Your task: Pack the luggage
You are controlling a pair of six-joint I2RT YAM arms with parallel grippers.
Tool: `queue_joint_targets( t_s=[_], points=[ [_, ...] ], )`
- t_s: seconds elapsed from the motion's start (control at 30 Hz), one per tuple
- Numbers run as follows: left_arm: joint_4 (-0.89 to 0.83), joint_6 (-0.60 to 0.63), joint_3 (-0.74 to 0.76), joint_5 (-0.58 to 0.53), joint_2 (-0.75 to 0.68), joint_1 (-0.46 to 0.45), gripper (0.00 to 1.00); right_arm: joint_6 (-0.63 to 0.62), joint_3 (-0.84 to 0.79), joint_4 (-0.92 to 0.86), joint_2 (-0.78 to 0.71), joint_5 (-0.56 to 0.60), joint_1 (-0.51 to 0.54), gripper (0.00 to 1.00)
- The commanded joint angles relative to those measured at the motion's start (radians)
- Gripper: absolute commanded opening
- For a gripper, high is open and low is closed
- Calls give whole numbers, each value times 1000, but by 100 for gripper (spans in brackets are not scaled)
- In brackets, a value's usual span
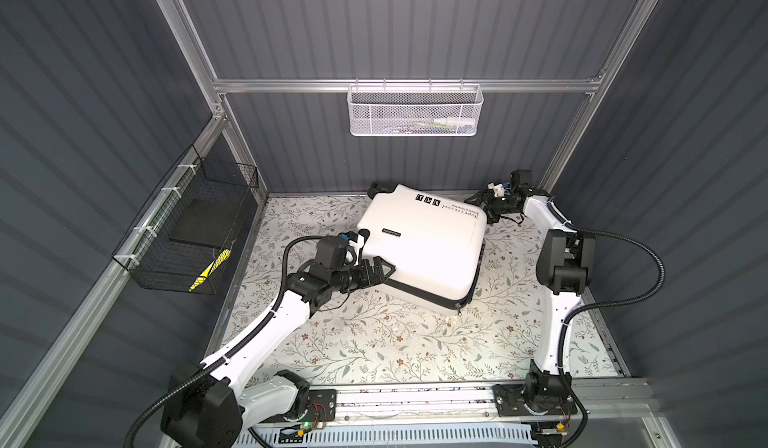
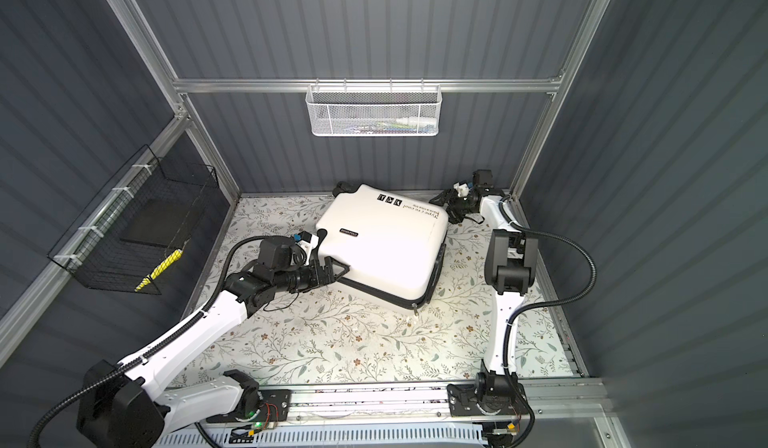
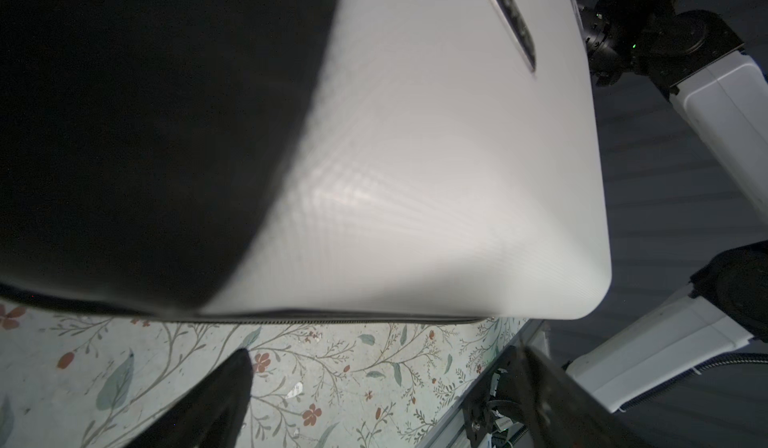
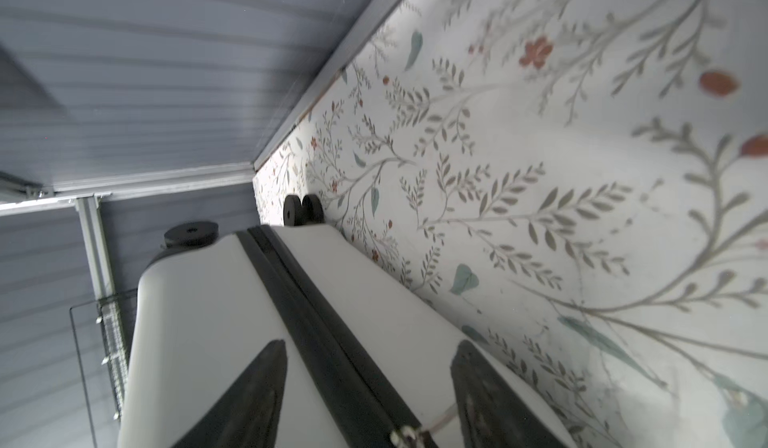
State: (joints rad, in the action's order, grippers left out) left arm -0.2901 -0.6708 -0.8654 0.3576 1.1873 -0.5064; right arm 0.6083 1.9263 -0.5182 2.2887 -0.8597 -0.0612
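Note:
The luggage (image 1: pixel 419 250) (image 2: pixel 382 250) lies flat and closed on the floral table, turned at an angle, with its wheels toward the left. My left gripper (image 1: pixel 384 269) (image 2: pixel 338 269) (image 3: pixel 384 367) is open at its front-left edge, with only table showing between the fingers. White shell (image 3: pixel 436 176) fills the left wrist view, partly behind a dark blur. My right gripper (image 1: pixel 478 196) (image 2: pixel 440 195) (image 4: pixel 370 344) is open at the back-right corner. Its fingers straddle the black zipper band (image 4: pixel 299 300). A zipper pull (image 4: pixel 405 433) sits between them.
A white mesh basket (image 1: pixel 415 111) with small items hangs on the back rail. A black wire basket (image 1: pixel 187 234) on the left wall holds a dark slab and a yellow item (image 1: pixel 210 273). More zipper pulls (image 1: pixel 458 308) hang at the suitcase's front corner.

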Motion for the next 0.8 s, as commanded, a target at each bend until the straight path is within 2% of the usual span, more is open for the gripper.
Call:
queue_joint_targets(
  t_s=[0.0,0.17,0.33,0.53,0.67,0.77],
  points=[
    [5,81,-54,-78,39,-1,100,-34,-75,81,-56,-105,6,63],
    [-5,161,-126,-100,101,0,100,-45,-245,193,-146,-156,21,59],
    [-22,256,-222,-93,176,12,100,24,-507,393,-278,-171,35,54],
    [-64,355,-370,-5,286,31,100,107,-838,627,-419,-165,70,50],
    [-71,384,-431,71,337,31,100,113,-1003,691,-516,-136,125,47],
    [-81,393,-437,86,331,31,100,91,-1104,686,-602,-104,156,47]
  ],
)
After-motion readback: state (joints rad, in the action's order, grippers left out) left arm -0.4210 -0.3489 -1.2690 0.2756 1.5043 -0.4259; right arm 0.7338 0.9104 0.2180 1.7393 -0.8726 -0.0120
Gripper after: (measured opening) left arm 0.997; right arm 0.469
